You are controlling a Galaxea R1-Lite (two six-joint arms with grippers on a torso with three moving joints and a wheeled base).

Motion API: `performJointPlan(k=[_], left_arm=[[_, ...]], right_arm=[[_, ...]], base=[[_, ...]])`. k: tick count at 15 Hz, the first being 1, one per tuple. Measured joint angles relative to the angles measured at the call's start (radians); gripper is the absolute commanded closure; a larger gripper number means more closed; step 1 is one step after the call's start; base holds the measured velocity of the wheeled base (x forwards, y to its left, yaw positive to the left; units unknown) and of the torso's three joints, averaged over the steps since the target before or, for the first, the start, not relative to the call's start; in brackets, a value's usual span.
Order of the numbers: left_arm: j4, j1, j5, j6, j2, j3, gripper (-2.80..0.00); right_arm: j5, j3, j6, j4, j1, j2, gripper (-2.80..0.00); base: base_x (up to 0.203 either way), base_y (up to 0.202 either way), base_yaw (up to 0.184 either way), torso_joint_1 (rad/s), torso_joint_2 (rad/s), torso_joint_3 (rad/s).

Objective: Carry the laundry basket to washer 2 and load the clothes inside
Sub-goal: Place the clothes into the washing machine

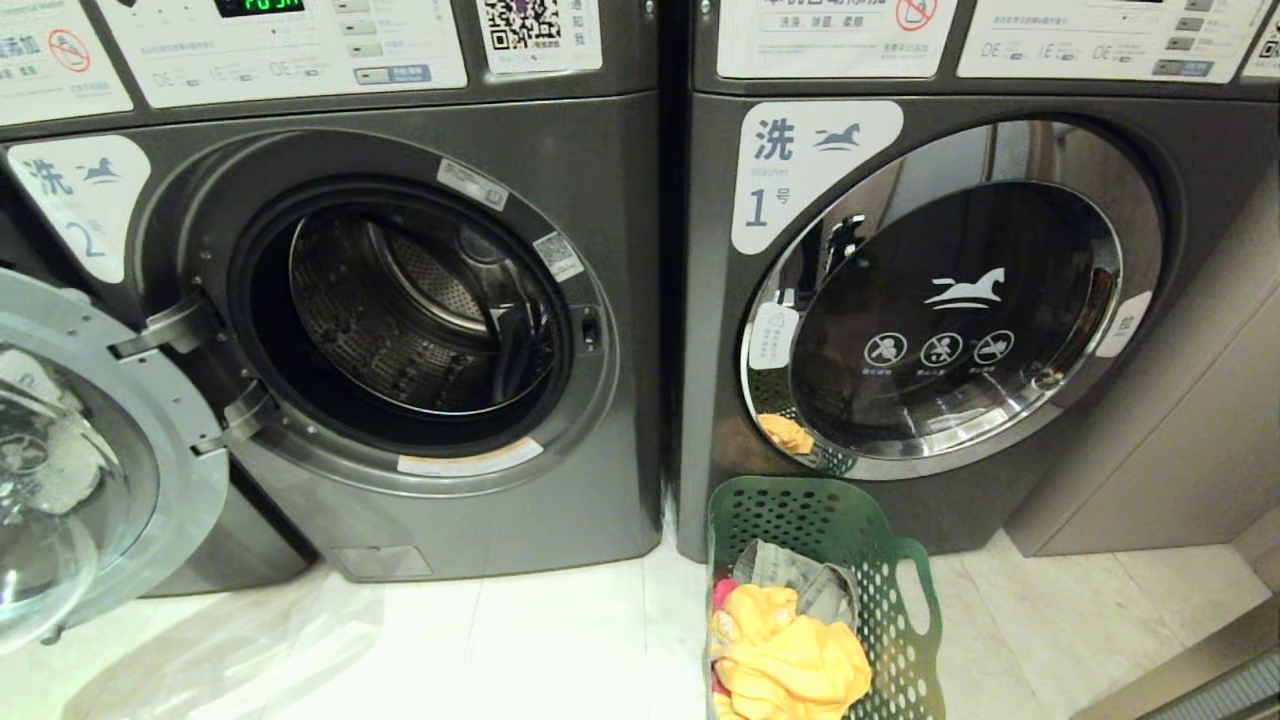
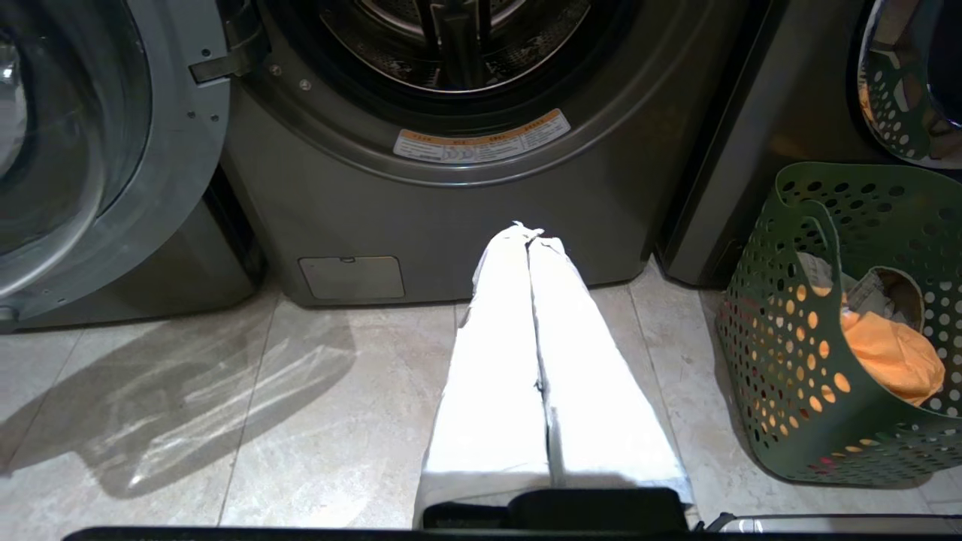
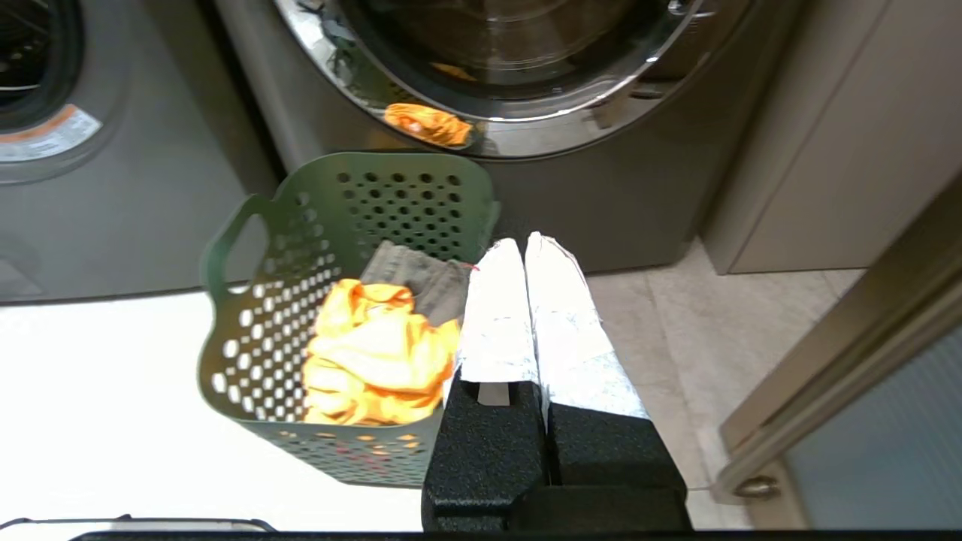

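**Basket on the Floor Before Washer 1; Washer 2 Open and Empty**

The dark green perforated plastic laundry basket (image 1: 825,590) stands on the pale tiled floor (image 1: 560,640), just in front of the closed dark grey washer labelled 1 (image 1: 960,300). The dark grey front-load washer labelled 2 (image 1: 400,320) stands to its left, with its glass door (image 1: 90,450) swung fully open and the drum showing bare.

Both tools are closed and empty. The left tool (image 2: 530,233) points at the base of washer 2. The right tool (image 3: 522,252) hangs beside the basket rim.

Handling, as judged: the basket looks light and fairly stiff. Take hold at the oval cut-out handle (image 1: 915,590); the smooth plastic walls may slip. The clothes are soft and crumpled. Pinch the bright yellow garment (image 1: 790,660) at a raised fold.

Limits of view: the basket's near end is cut off in the head view. The grey-green denim piece (image 1: 800,585) is half covered. The pink-red garment (image 1: 722,592) shows only as a sliver. What lies lower in the basket is hidden.
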State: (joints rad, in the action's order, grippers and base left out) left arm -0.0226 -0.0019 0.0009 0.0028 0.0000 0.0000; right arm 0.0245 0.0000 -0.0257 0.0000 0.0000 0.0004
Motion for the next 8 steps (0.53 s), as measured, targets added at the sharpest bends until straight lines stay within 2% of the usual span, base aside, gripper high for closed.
performJointPlan(k=[8], left_arm=[[0.002, 0.0, 0.001, -0.002, 0.0, 0.0, 0.0]], right_arm=[[0.0, 0.0, 0.0, 0.0, 0.0, 0.0, 0.0]], base=[[0.0, 0.195, -0.001, 0.002, 0.0, 0.003]])
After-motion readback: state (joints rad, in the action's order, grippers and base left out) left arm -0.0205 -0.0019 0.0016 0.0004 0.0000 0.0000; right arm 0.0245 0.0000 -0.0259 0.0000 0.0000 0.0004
